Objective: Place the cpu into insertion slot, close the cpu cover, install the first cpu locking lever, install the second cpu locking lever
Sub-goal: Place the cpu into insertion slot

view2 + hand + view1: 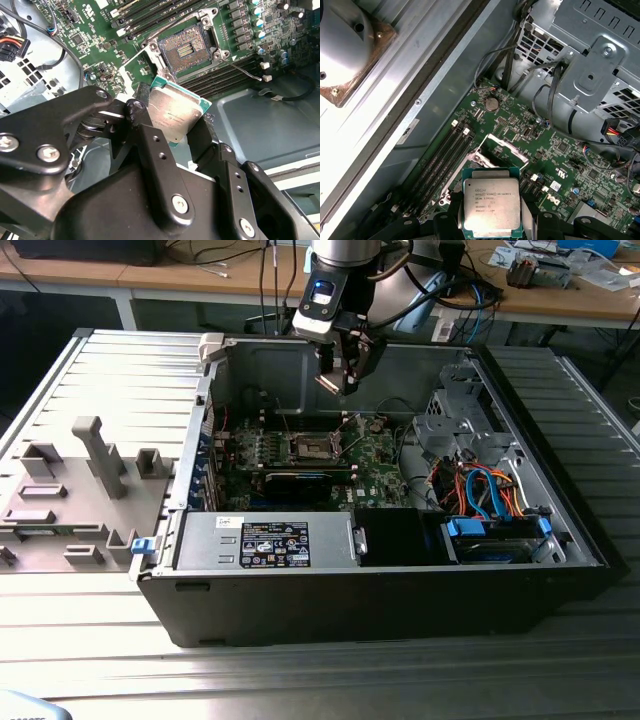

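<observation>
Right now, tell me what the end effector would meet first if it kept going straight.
Probably the open insertion slot, with the held cpu touching it first; depth is unclear.
</observation>
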`<state>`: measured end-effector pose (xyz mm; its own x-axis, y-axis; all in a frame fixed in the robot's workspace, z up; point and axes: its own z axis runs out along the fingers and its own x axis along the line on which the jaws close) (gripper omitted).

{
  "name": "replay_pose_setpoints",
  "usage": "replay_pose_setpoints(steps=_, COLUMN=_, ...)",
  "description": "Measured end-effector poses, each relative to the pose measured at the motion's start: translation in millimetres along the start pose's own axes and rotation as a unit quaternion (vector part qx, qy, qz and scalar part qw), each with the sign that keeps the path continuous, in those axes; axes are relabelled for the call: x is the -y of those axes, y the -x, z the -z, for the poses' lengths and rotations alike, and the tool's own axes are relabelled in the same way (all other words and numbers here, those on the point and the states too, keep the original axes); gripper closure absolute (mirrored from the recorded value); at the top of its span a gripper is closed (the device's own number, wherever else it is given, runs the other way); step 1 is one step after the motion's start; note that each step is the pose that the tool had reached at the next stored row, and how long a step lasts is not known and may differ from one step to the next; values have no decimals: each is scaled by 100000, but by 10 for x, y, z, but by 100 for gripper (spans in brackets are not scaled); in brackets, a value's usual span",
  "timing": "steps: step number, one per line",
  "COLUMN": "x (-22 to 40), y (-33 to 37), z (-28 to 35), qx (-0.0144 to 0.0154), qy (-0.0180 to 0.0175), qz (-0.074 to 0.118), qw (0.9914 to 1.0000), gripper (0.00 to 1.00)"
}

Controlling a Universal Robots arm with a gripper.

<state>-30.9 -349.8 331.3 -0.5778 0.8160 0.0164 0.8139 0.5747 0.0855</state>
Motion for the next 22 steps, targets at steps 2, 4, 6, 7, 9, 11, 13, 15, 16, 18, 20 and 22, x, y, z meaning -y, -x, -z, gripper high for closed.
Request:
replay_pose_setpoints(steps=2, x=0, y=0, z=0, qx=3, qy=2, qz=-32, qw=100000, gripper=45)
replay_pose_setpoints(steps=4, x=0, y=0, z=-1, qx=5, qy=3, qz=-64, qw=100000, gripper=45)
replay_pose_setpoints(steps=6, x=0, y=0, z=-1, qx=19, qy=4, qz=-226, qw=100000, gripper=45)
replay_pose_setpoints(steps=7, x=0, y=0, z=-2, qx=26, qy=7, qz=-292, qw=100000, gripper=45)
replay_pose_setpoints(steps=9, x=0, y=0, z=-3, qx=40, qy=9, qz=-440, qw=99999, gripper=45)
replay_pose_setpoints(steps=11, x=0, y=0, z=-4, qx=46, qy=9, qz=-539, qw=99999, gripper=45)
replay_pose_setpoints(steps=13, x=0, y=0, z=-4, qx=49, qy=8, qz=-567, qw=99998, gripper=45)
replay_pose_setpoints(steps=15, x=0, y=0, z=-4, qx=51, qy=15, qz=-621, qw=99998, gripper=45)
replay_pose_setpoints(steps=16, x=1, y=0, z=-4, qx=52, qy=14, qz=-636, qw=99998, gripper=45)
replay_pose_setpoints(steps=18, x=0, y=0, z=-4, qx=60, qy=14, qz=-670, qw=99998, gripper=45)
replay_pose_setpoints(steps=20, x=0, y=0, z=-5, qx=61, qy=12, qz=-707, qw=99997, gripper=45)
replay_pose_setpoints(steps=22, x=0, y=0, z=-5, qx=64, qy=12, qz=-749, qw=99997, gripper=45)
